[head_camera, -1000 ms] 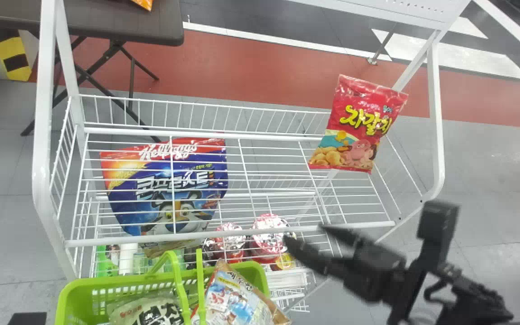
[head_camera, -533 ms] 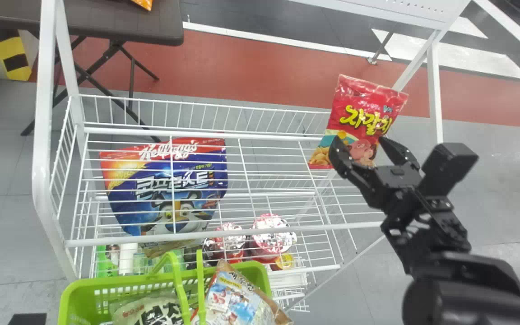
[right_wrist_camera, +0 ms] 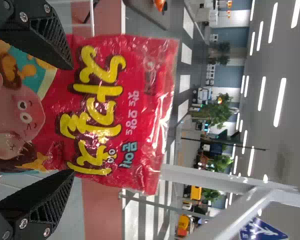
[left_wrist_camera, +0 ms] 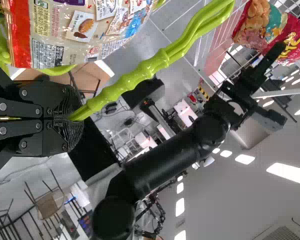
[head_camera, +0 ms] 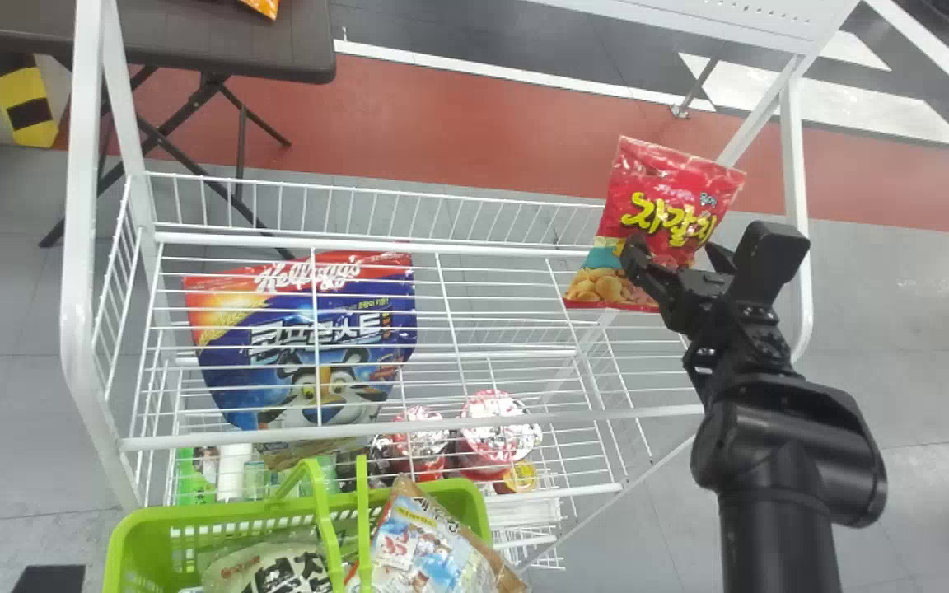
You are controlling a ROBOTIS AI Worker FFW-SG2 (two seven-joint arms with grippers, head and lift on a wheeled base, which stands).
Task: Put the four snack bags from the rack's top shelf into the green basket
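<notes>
red shiny plastic snack bag (head_camera: 664, 198) stands on top shelf of white wire rack (head_camera: 409, 427). right gripper (head_camera: 672, 252) is at bag, jaws apart by its two sides. left gripper (left_wrist_camera: 80, 120): jaws clamped on green plastic basket handle (left_wrist_camera: 160, 60).

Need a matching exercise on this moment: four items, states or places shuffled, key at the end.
1. Left gripper
2. Right gripper
3. Basket
4. Blue bag

A. Seen through the wires of the shelf
B. Shut on the green handle
C. Open at the red bag
D. Has snack bags in it

Pairs: 1-B, 2-C, 3-D, 4-A
</notes>
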